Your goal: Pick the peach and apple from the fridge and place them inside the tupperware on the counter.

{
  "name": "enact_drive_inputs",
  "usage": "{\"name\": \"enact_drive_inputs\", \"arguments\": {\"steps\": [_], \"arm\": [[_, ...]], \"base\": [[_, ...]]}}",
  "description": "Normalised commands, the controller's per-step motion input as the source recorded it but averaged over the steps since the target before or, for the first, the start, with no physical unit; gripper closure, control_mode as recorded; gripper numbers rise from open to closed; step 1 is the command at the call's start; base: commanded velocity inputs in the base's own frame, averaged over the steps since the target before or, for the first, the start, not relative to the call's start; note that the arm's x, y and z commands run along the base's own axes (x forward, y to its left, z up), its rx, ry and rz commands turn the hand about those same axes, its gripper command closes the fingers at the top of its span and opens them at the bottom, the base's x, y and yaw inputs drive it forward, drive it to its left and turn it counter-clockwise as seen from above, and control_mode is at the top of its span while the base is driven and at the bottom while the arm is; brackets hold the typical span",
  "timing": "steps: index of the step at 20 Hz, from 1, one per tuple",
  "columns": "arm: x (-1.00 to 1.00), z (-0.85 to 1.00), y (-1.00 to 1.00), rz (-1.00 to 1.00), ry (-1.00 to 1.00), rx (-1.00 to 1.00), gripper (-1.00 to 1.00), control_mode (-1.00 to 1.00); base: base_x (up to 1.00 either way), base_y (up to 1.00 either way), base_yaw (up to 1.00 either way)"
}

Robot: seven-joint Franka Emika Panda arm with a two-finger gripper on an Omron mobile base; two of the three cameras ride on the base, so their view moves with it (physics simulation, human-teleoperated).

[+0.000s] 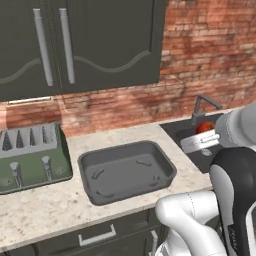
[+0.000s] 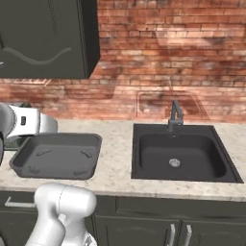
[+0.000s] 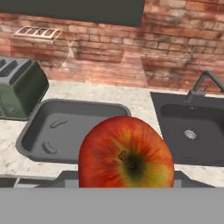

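Note:
A red and yellow apple (image 3: 127, 153) fills the lower middle of the hand view, stem end towards the camera. My gripper (image 1: 202, 132) is shut on it, and the apple's red top (image 1: 204, 127) peeks over the hand. It hangs above the counter, to the right of the tupperware (image 1: 125, 170), near the sink's left edge. The dark grey tupperware (image 2: 57, 151) lies on the counter with nothing in it; in the hand view the tupperware (image 3: 65, 127) is ahead and to the left. The apple hides my fingertips. The peach and the fridge are out of view.
A green toaster (image 1: 30, 157) stands left of the tupperware. The black sink (image 2: 180, 153) with its faucet (image 2: 175, 115) lies to the right. Dark wall cabinets (image 1: 75, 45) hang over the counter, with a brick wall behind. Drawers run below the counter edge.

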Motion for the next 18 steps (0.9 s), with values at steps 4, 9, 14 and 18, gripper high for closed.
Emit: {"name": "enact_drive_inputs", "arguments": {"steps": [4, 9, 14, 18], "arm": [[0.01, -0.14, 0.10, 0.00, 0.15, -0.11, 1.00, -1.00], [0.18, -0.73, 0.32, 0.28, 0.65, -0.41, 1.00, -1.00], [0.27, -0.61, 0.05, 0.79, 0.57, -0.15, 1.00, -1.00], [0.25, -0.53, 0.00, 0.94, 0.13, -0.10, 1.00, -1.00]], "base": [[0.19, 0.30, -0.18], [0.00, 0.00, 0.00], [0.00, 0.00, 0.00], [0.00, 0.00, 0.00]]}}
